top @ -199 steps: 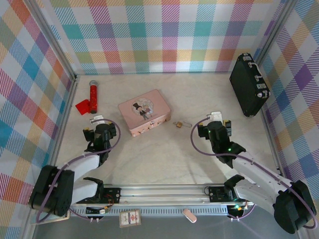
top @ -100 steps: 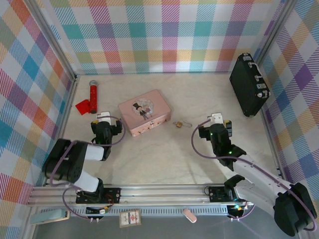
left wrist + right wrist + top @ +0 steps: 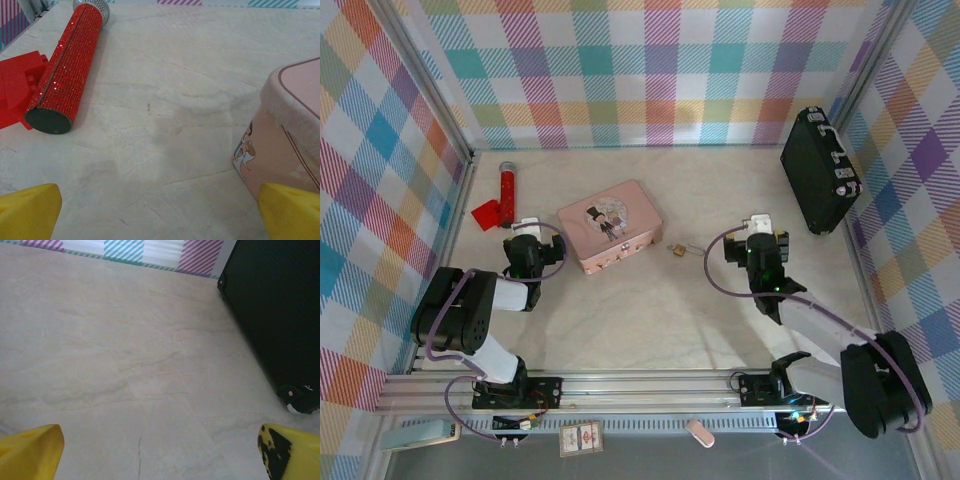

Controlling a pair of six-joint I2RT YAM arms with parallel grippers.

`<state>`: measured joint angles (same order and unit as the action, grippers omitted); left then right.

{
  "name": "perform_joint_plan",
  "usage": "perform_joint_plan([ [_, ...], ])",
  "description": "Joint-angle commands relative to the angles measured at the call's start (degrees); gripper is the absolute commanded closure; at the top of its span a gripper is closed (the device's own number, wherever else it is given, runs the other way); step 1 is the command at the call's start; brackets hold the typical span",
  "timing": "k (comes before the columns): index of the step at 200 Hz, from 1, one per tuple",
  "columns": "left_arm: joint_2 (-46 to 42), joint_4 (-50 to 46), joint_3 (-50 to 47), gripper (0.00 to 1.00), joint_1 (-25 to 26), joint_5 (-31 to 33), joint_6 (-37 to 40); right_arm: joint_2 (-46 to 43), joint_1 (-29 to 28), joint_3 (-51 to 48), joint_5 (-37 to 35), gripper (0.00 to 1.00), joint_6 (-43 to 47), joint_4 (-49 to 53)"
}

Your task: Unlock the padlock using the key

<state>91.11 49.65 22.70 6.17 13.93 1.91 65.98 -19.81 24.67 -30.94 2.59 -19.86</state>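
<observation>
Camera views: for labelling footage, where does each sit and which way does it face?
Top external: above and behind the bases, looking down on the table; left arm and right arm show.
Left wrist: low, facing the red cylinder and pink tin; its yellow fingers at bottom corners.
Right wrist: low, facing the black case; its yellow fingers below.
Shared: top and left wrist both show the pink tin.

Pale stone-look worktop (image 3: 640,310) lies open ahead of me; the pink rectangular tin (image 3: 609,224) hems my left end effector (image 3: 527,228) rightward, the black hard case (image 3: 818,170) my right end effector (image 3: 760,226).
</observation>
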Motion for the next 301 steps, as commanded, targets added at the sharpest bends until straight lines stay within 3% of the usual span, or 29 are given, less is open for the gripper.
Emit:
perform_joint_plan([
  [1,-0.6,0.71,0.33,0.0,-0.31,-1.01,-0.87,3.48,2.86,0.91,1.32,0.01,1.68,-8.81],
  [47,-0.62,0.72,0.39,0.0,-0.33,-0.98,-0.9,10.83,8.82,-3.05,9.89,0.01,-0.35,-19.95],
  [96,-0.59,0.76,0.43,0.0,-0.37,-0.94,-0.89,18.46,10.58,-3.78,15.72,0.01,2.13,-31.51],
  [110,-0.58,0.71,0.37,0.0,-0.36,-1.01,-0.91,18.13,13.49,-2.22,19.36,0.01,-0.48,-26.96],
  [130,-0.63,0.71,0.42,0.0,-0.37,-0.99,-0.91,23.21,17.64,-2.18,23.71,0.01,-3.96,-32.35],
  [140,-0.58,0.71,0.42,0.0,-0.37,-0.95,-0.85,21.75,18.52,-1.2,26.19,0.01,-4.38,-27.13],
  [147,-0.58,0.67,0.42,0.0,-0.37,-1.0,-0.91,22.6,18.58,-1.92,26.31,0.01,-4.14,-30.55],
  [156,-0.58,0.71,0.37,0.0,-0.35,-1.01,-0.86,21.73,18.53,-1.24,26.52,0.01,-4.17,-27.37],
  [301,-0.67,0.71,0.33,0.0,-0.4,-1.15,-0.93,21.83,18.56,-1.55,26.43,0.01,-4.07,-28.39],
])
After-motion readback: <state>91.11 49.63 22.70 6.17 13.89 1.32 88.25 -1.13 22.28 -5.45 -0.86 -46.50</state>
